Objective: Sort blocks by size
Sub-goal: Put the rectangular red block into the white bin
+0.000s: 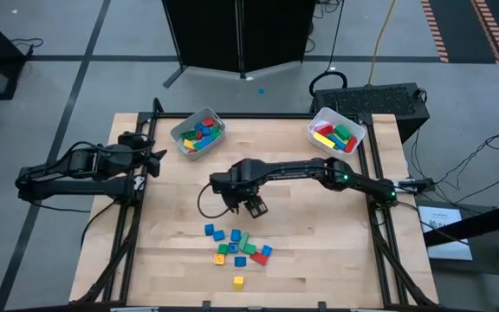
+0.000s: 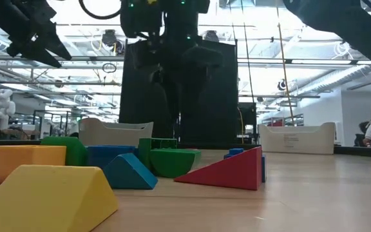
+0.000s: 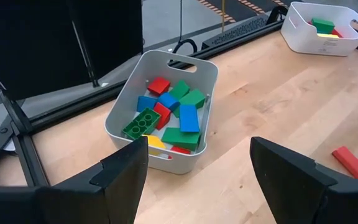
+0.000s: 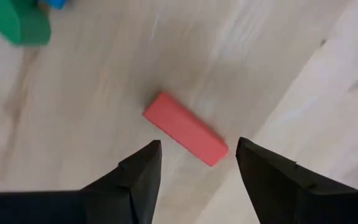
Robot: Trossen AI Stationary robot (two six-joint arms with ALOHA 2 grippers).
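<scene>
Loose blocks (image 1: 239,245) in red, blue, green and yellow lie in a pile near the table's front edge, close up in the low view (image 2: 127,169). My right gripper (image 1: 254,206) points straight down just beyond the pile, toward the far side. A thin red bar (image 4: 185,129) lies on the table below its fingertips (image 4: 197,144) and also shows in the left wrist view (image 3: 353,163). My left gripper (image 1: 152,159) waits open at the table's left edge, raised, and aims toward the left bin (image 3: 197,146). My right gripper comes from above with its fingers pointing down and has the red bar slantwise on the table below them. One end (image 4: 219,151) shows beside one finger. The bar is level and rests on the table. The pads do not meet it.
Two white bins stand at the far edge. The left one (image 1: 178,133) holds small blocks and the right one (image 1: 315,122) holds longer bars. Bare wood lies between the pile and the bins. A single yellow cube (image 1: 238,281) lies nearest the front edge.
</scene>
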